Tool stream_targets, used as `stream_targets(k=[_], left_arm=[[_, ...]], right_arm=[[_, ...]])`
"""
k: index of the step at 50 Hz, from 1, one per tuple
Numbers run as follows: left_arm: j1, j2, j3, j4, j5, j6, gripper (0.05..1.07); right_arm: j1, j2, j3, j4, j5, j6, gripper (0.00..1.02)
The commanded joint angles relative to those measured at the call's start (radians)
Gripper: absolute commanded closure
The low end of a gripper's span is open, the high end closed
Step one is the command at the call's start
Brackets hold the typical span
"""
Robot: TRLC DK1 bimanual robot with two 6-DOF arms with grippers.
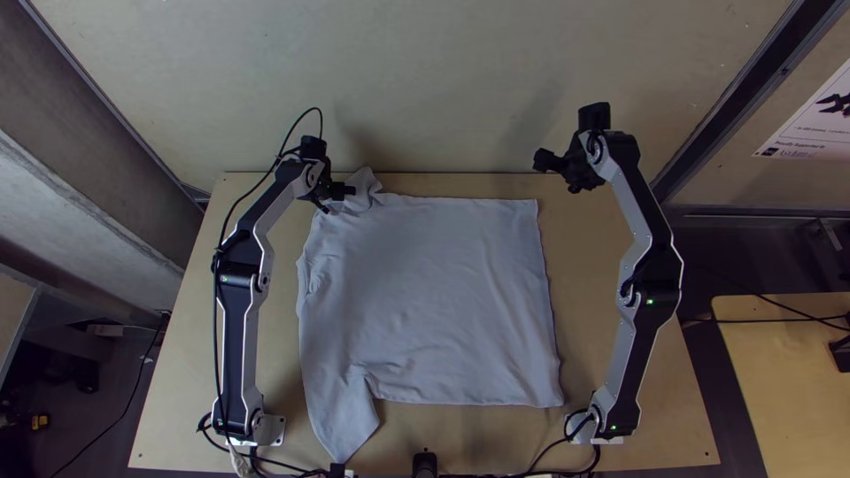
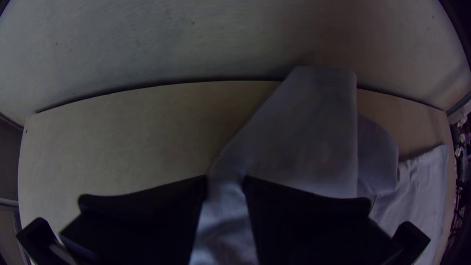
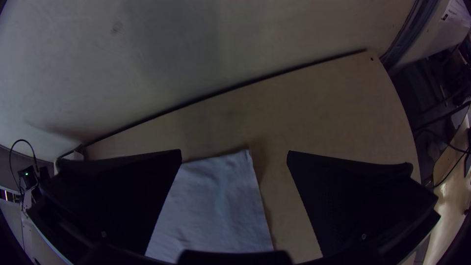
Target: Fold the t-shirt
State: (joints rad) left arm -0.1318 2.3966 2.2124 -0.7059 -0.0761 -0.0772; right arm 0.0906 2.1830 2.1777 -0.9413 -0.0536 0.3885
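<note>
Pinching the shirt (image 1: 434,292) near its bunched far-left corner, the left gripper (image 1: 340,196) contrasts with the right gripper (image 1: 557,173) (spread wide, empty).

Table (image 1: 584,274): light wood, smooth, mostly matt. T-shirt (image 1: 434,292) on the table: soft matt cloth, fine wrinkles, otherwise smooth. Wall panel (image 1: 460,80) behind the table: flat, matt, slightly speckled. Arm links (image 1: 624,354) over the table: smooth, silver-grey metal look at the edges, dark satin faces. Left gripper (image 1: 340,200) and right gripper (image 1: 556,174), above the table's far part: matt black, plastic-looking. Cable (image 1: 215,310) at the table's left side: smooth black plastic or rubber, can't tell. Poster (image 1: 810,124) beyond the table's far right corner: smooth paper. Side table (image 1: 788,381) right of the table: wood, slight gloss.
</note>
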Motion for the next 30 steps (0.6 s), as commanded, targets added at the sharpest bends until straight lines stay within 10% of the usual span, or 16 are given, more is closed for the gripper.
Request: stream_targets(k=[1,30], left_arm=[[0.003,0.018,-0.020,0.000,-0.010,0.024,1.05],[0.014,-0.080,-0.010,0.002,-0.004,0.028,1.05]], right_arm=[[-0.005,0.049,0.017,-0.027,0.003,0.027,0.04],[0.023,0.230,0.093,-0.051,0.003,0.061,0.13]])
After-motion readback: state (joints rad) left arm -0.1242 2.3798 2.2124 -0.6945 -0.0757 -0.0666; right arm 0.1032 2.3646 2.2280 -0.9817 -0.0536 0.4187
